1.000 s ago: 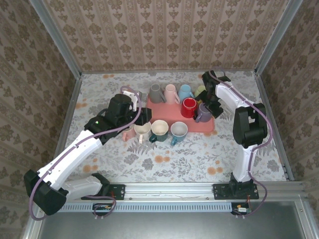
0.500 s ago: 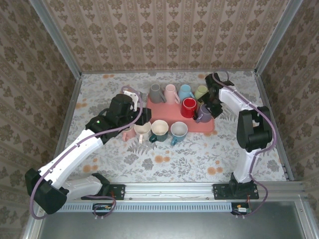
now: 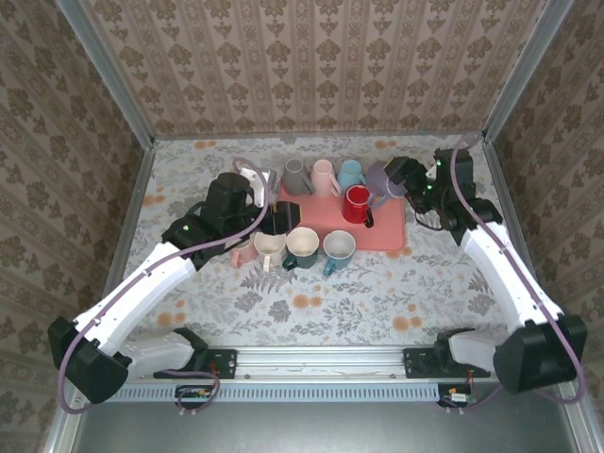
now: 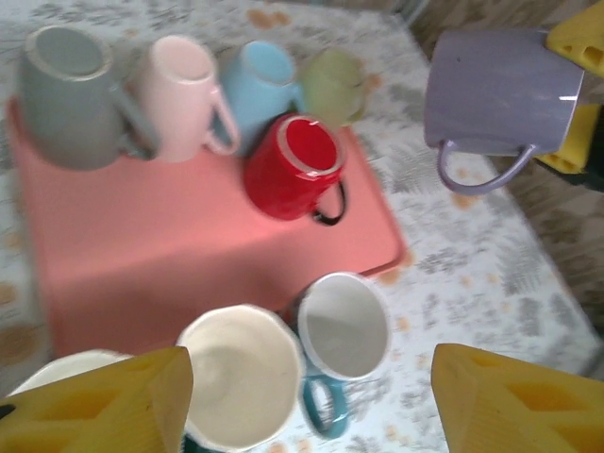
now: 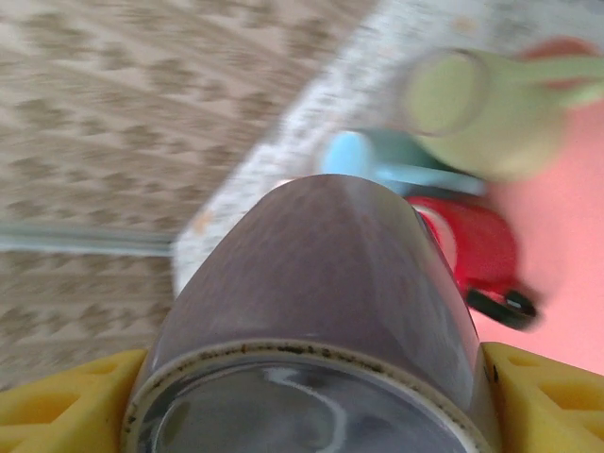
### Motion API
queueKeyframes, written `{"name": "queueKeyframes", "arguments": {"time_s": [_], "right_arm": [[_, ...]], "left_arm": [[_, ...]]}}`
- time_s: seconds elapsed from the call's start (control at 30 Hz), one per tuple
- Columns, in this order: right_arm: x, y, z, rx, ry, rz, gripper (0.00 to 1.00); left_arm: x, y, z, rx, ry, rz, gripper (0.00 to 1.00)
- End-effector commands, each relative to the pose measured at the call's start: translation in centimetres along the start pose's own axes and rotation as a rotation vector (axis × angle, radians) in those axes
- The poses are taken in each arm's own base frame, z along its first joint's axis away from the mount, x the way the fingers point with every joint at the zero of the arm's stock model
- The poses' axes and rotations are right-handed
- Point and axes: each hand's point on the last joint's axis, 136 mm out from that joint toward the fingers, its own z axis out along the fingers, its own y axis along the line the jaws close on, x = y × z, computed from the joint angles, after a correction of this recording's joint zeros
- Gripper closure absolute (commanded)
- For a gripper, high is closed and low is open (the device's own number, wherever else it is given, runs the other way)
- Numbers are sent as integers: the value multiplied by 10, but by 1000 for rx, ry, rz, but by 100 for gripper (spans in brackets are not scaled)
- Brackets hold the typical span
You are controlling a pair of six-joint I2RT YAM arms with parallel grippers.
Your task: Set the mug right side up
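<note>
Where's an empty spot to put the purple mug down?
For the purple mug: the pink tray is bare right of the red mug. The table in front of the teal mug is open too. The tray's back row is crowded with mugs.

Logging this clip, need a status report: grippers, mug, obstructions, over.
Left gripper open, above the front mugs. Right gripper shut on purple mug, held above the tray, sideways, not yet upright. Red mug on tray nearby.

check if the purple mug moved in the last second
Yes. In the top view the purple mug went from the pink tray's right edge to its far right corner, held by the right gripper.
</note>
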Motion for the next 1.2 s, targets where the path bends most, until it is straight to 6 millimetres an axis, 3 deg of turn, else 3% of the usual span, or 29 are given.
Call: {"name": "queueKeyframes", "arguments": {"time_s": [0.0, 0.2, 0.37, 0.47, 0.73, 1.0, 1.17], "right_arm": [[-9, 68, -32, -305, -55, -140, 49], [-7, 113, -87, -510, -110, -215, 49], [-2, 133, -119, -622, -128, -228, 49], [3, 142, -132, -688, -120, -220, 50], [8, 150, -142, -768, -93, -185, 50], [12, 158, -147, -826, -55, -155, 51], [15, 156, -145, -829, -41, -139, 51]], "left_arm": [[-23, -43, -3, 233, -51, -44, 26], [-47, -85, -1, 497, -86, -120, 17], [-67, -132, -15, 785, -71, -138, 16], [-73, -148, -20, 901, -61, -154, 16], [-64, -169, -22, 1029, -37, -108, 21], [-53, -154, 5, 982, -4, -128, 26], [-54, -155, 7, 982, -27, -117, 27]]}}
